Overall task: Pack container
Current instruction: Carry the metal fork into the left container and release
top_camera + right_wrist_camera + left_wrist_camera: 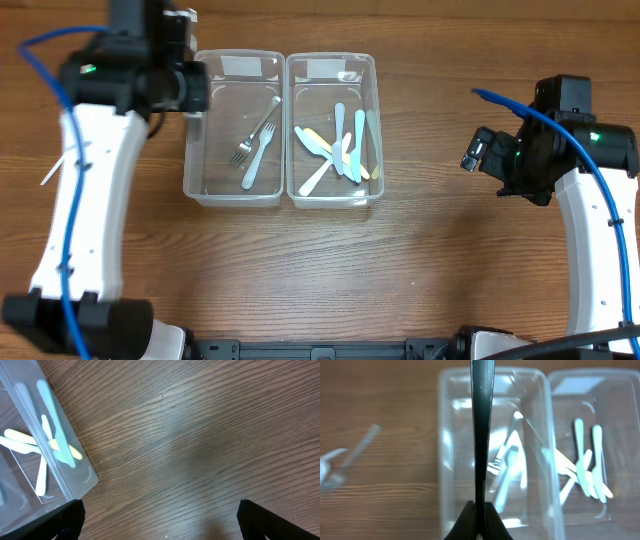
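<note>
From above, forks (255, 145) lie in the left box (190, 160) and knives (342, 150) in the right box (377, 110); the left wrist view shows the left gripper (482, 375) pinched tight over the left box, one fork (355, 455) outside on the table (385, 400); the right wrist view shows the right gripper (162, 517) wide open.

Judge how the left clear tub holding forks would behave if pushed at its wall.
The left tub looks thin and clear, so probably light; its wall may flex first. With few forks inside, it would likely slide easily over the smooth table. Wide and low, it seems unlikely to tip.
</note>
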`<control>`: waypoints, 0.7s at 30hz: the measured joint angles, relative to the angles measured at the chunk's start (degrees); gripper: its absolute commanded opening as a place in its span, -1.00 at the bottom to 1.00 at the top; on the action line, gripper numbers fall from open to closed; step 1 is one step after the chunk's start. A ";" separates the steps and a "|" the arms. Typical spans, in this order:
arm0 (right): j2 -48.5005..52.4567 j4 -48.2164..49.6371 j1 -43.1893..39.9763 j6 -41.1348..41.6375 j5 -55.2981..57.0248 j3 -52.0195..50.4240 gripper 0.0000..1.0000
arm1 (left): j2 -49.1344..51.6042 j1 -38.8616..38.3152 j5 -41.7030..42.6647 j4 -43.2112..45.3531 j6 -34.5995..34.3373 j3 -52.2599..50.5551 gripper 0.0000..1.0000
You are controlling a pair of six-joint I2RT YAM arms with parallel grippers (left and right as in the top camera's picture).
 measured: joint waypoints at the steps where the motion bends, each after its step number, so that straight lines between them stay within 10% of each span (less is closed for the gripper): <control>1: 0.00 0.00 0.02 -0.02 -0.04 0.00 1.00 | 1.46 -1.44 -0.02 0.00 -1.01 -0.24 -0.92; 14: 0.00 -0.22 0.00 -0.02 -0.17 0.00 1.00 | 22.62 -7.93 -0.02 1.84 -3.32 -1.36 -0.84; 21: 0.00 -0.44 0.00 -0.02 -0.48 0.00 1.00 | 22.86 -7.93 -0.15 1.66 1.46 -0.55 0.00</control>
